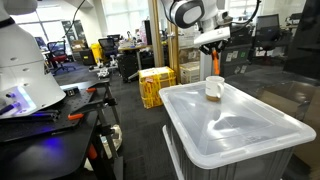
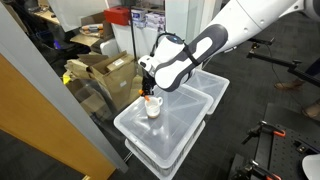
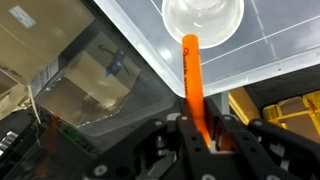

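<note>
My gripper (image 3: 200,128) is shut on a long orange stick-like object (image 3: 192,80), maybe a marker or carrot, which points away toward a white cup (image 3: 203,18). The cup (image 1: 214,88) stands on the lid of a translucent plastic bin (image 1: 240,125). In both exterior views the gripper (image 1: 213,62) (image 2: 149,90) hangs just above the cup (image 2: 153,108), with the orange object (image 2: 150,97) between them, its tip at the cup's rim. The cup looks empty in the wrist view.
A second translucent bin (image 2: 205,88) sits beside the first. Cardboard boxes (image 2: 105,70) lie behind a glass panel. Yellow crates (image 1: 156,85) stand on the floor behind the bin. A workbench (image 1: 50,115) with tools and a white machine is off to one side.
</note>
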Controlling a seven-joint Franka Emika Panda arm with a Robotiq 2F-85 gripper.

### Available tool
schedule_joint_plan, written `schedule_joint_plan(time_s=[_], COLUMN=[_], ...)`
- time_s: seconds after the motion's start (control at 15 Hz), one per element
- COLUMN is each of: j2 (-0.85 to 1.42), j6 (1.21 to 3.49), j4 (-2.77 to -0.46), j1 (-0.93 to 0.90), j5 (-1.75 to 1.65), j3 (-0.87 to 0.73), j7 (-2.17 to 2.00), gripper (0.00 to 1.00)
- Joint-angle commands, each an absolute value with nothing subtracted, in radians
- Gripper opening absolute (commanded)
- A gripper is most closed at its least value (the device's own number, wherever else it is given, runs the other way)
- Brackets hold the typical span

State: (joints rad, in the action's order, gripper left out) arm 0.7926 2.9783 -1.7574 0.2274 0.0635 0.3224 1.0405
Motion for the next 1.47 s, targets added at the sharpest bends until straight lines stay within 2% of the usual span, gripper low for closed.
schedule_joint_plan(time_s=[0.0, 0.67, 1.33, 1.4], j2=[0.671, 0.579, 0.602, 0.601], j6=[3.087, 3.286, 3.257, 3.250], j4=[-1.937, -2.128, -2.129, -2.126], j1=[0.327, 0.597, 0.839, 0.855], j5=[0.031, 0.067, 0.138, 0.037], j3=[0.403, 0.576, 0.696, 0.682], j7=[1.037, 1.009, 0.942, 0.824], gripper=[0.05, 0.05, 0.05, 0.05])
